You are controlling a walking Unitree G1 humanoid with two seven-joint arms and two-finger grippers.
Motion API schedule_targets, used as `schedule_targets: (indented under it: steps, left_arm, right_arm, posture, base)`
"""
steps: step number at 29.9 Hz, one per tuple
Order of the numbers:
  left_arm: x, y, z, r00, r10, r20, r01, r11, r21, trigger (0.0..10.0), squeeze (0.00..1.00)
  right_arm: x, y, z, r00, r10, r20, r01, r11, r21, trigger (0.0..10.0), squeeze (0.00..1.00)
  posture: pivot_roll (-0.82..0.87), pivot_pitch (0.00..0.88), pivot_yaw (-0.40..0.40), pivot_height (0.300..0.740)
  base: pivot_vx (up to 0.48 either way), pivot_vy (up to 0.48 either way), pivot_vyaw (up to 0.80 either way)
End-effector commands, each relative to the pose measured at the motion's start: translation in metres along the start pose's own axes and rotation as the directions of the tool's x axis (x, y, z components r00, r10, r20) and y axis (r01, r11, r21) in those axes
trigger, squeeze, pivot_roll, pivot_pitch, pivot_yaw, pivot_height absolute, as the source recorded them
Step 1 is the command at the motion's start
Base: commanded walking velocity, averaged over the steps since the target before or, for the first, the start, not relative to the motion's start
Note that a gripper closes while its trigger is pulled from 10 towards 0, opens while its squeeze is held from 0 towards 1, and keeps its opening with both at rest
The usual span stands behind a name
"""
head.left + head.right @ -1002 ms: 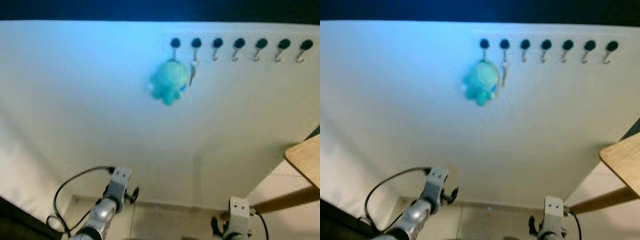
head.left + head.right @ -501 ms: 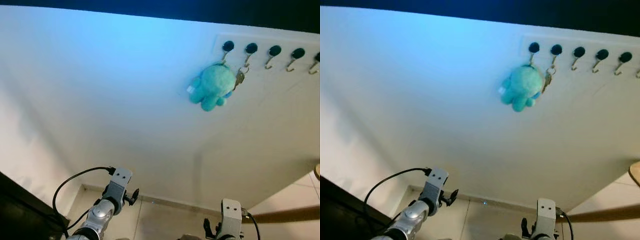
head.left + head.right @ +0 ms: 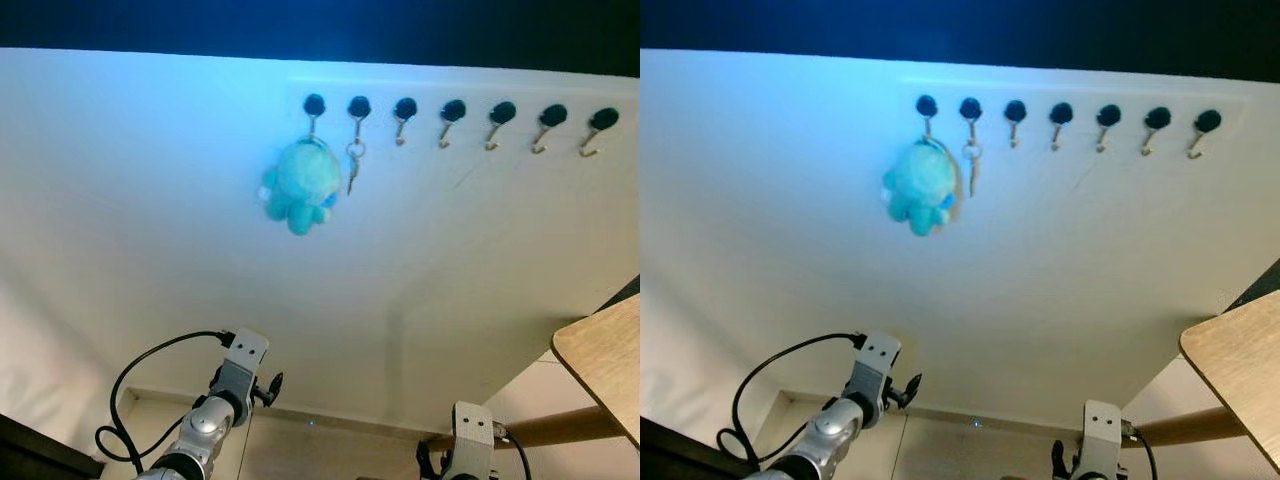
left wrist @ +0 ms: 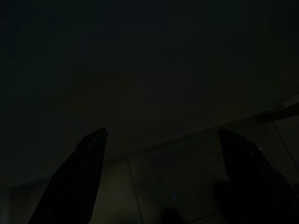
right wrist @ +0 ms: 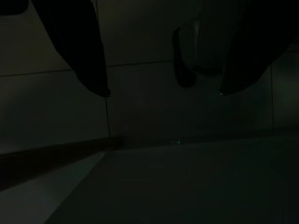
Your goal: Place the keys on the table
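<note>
A teal plush keychain (image 3: pixel 297 185) hangs from the first black hook of a row on the white wall, and a small metal key (image 3: pixel 352 170) on a ring hangs from the second hook beside it. The light wooden table (image 3: pixel 603 358) juts in at the lower right, well below the hooks. Both arms hang low near the floor, far under the keys: the left arm (image 3: pixel 233 373) and the right arm (image 3: pixel 470 438). In the dark wrist views my left gripper (image 4: pixel 162 132) and my right gripper (image 5: pixel 163 93) each stand open with nothing between the fingers.
Several more black hooks (image 3: pixel 503 115) run to the right of the keys, all bare. A black cable (image 3: pixel 140 375) loops off the left arm. A baseboard (image 3: pixel 330 425) and tiled floor lie below the wall. A dark edge shows at the lower left.
The whole picture swung right and then back left as the camera turned. The keychain and key stay on their hooks, and both arms still hang low.
</note>
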State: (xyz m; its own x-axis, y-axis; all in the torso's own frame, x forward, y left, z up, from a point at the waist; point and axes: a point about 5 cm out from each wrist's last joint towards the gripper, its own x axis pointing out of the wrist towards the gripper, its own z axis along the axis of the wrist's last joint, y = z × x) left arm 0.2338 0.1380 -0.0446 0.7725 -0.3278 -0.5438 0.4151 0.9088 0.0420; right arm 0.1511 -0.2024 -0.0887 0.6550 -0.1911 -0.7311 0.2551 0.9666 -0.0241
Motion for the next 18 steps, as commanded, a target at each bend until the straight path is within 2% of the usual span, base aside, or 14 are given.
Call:
schedule_targets:
  steps: [1, 4, 11, 18]
  left_arm:
    - [-0.0051, 0.0067, -0.0087, 0.999, 0.014, -0.037, -0.013, 1.0, 0.026, 10.0, 0.0]
    - [-0.0056, 0.0073, -0.0099, 0.999, 0.014, -0.044, -0.013, 1.0, 0.018, 10.0, 0.0]
    - [-0.0061, 0.0073, -0.0104, 0.999, 0.005, -0.044, -0.004, 1.0, 0.028, 10.0, 0.0]
    - [-0.006, 0.0083, -0.0064, 1.0, -0.006, -0.012, 0.007, 0.999, 0.032, 10.0, 0.0]
  right_arm:
    - [-0.0012, 0.0012, -0.0037, 1.0, -0.002, -0.011, 0.002, 1.0, 0.013, 10.0, 0.0]
    - [-0.0013, 0.0014, -0.0036, 1.0, -0.003, -0.009, 0.003, 1.0, 0.012, 10.0, 0.0]
    - [-0.0017, 0.0023, -0.005, 1.0, -0.001, -0.014, 0.001, 1.0, 0.009, 10.0, 0.0]
    - [-0.0024, 0.0041, -0.0065, 1.0, 0.003, -0.014, -0.003, 1.0, 0.021, 10.0, 0.0]
  posture:
    - [0.01, 0.033, 0.006, 0.74]
    - [0.01, 0.033, 0.006, 0.74]
    - [0.01, 0.032, 0.008, 0.74]
    - [0.02, 0.029, 0.018, 0.74]
  base:
    - [0.0, 0.0, 0.0]
    - [0.0, 0.0, 0.0]
    - [0.0, 0.48, 0.0]
    - [0.0, 0.0, 0.0]
